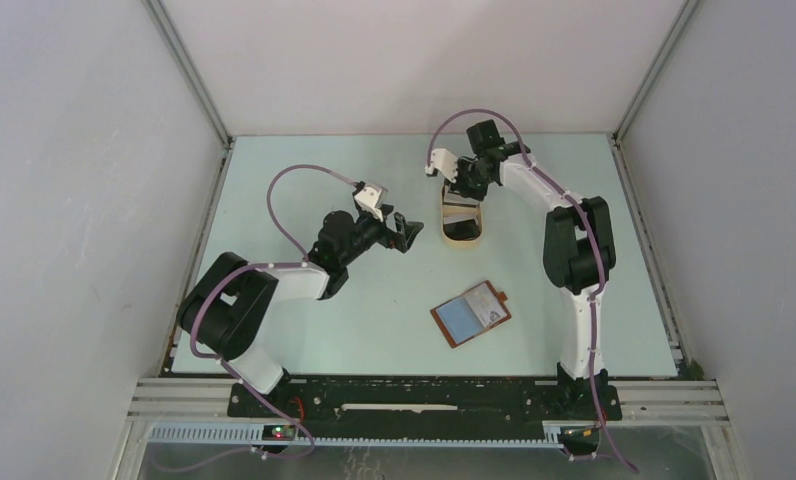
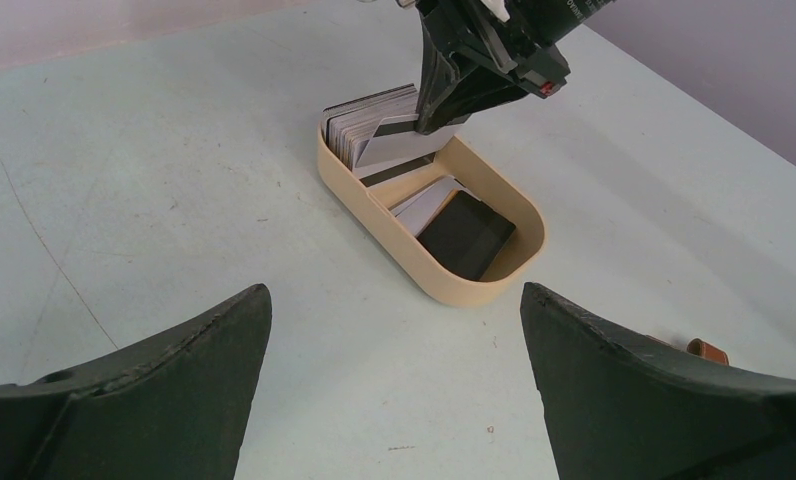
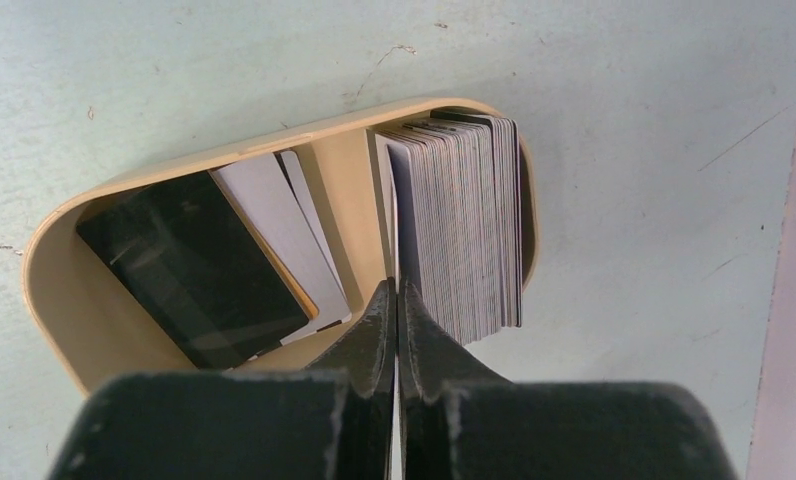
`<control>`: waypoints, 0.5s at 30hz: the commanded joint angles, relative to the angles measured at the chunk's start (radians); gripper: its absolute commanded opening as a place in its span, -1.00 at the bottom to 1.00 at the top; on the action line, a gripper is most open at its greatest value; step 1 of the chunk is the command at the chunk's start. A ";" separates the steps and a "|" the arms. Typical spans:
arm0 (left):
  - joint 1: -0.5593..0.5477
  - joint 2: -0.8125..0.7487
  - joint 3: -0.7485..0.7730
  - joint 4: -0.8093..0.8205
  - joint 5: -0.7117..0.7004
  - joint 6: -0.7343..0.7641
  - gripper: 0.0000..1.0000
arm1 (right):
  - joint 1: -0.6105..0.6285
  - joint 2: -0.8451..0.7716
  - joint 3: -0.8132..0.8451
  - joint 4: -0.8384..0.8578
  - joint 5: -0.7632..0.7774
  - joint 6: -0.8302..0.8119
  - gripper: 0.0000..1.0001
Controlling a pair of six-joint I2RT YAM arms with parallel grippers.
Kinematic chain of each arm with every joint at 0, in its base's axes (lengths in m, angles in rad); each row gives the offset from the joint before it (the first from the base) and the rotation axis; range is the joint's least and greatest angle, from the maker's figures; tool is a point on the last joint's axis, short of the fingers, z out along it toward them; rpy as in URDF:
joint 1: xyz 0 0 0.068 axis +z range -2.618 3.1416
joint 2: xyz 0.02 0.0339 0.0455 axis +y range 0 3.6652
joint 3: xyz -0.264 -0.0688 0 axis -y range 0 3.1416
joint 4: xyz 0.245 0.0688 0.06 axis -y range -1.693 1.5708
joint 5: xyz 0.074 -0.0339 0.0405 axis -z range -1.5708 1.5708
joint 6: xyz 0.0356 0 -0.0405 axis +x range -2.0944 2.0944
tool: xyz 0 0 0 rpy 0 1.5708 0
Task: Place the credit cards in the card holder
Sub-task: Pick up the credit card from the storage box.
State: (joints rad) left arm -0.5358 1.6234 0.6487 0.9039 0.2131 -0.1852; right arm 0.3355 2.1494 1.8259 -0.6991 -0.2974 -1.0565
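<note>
Two-arm workcell seen from above and from both wrists, described from the near edge of the table (image 1: 374, 345) outward.

(a) The card holder (image 1: 471, 313) lies flat and opened out on the table, nearest the arm bases and between the two arms. It is reddish-brown at the rim with a pale blue-grey inner face; whether that face is a card cannot be told. It is well apart from either end effector.

(b) The left end effector (image 1: 406, 233) (image 2: 394, 300) hovers over bare table just beside the tray. It is released: its dark fingers (image 2: 174, 380) are spread wide and carry nothing.

(c) The tan oval tray (image 1: 461, 240) (image 2: 474, 290) (image 3: 64, 330) stands farther out. In its near half a black card (image 2: 466, 235) (image 3: 189, 265) lies slanted on top of white cards (image 2: 426, 200) (image 3: 274, 215). In its far half a stack of credit cards (image 2: 359, 125) (image 3: 464, 220) stands on edge against the end wall.

(d) The right end effector (image 1: 466, 192) (image 2: 444, 110) (image 3: 396, 290) reaches down into the tray from the right side. It is clenched, its jaws pressed together on the upper edge of the front card (image 2: 399, 145) (image 3: 386, 200) of the stack. That card is grey with a dark stripe, and it is upright and touching the rest of the stack.
</note>
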 commanded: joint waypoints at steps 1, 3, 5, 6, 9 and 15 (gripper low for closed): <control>0.009 0.007 0.037 0.040 0.016 -0.014 0.98 | -0.008 -0.091 -0.002 -0.006 -0.033 -0.021 -1.00; 0.010 0.009 0.036 0.042 0.017 -0.014 0.98 | -0.012 -0.096 0.000 -0.015 -0.044 -0.021 -1.00; 0.010 0.010 0.037 0.043 0.019 -0.017 0.97 | -0.013 -0.098 0.002 -0.027 -0.054 -0.026 -1.00; 0.011 0.009 0.036 0.045 0.021 -0.017 0.98 | -0.014 -0.100 0.003 -0.036 -0.061 -0.029 -1.00; 0.012 0.010 0.034 0.049 0.024 -0.020 0.98 | -0.022 -0.106 0.007 -0.056 -0.089 -0.032 -1.00; 0.017 0.007 0.027 0.068 0.037 -0.030 0.98 | -0.035 -0.132 0.007 -0.090 -0.140 -0.027 -1.00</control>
State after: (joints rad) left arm -0.5289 1.6299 0.6487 0.9115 0.2237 -0.2008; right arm 0.3107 2.0983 1.8259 -0.7498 -0.3790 -1.0725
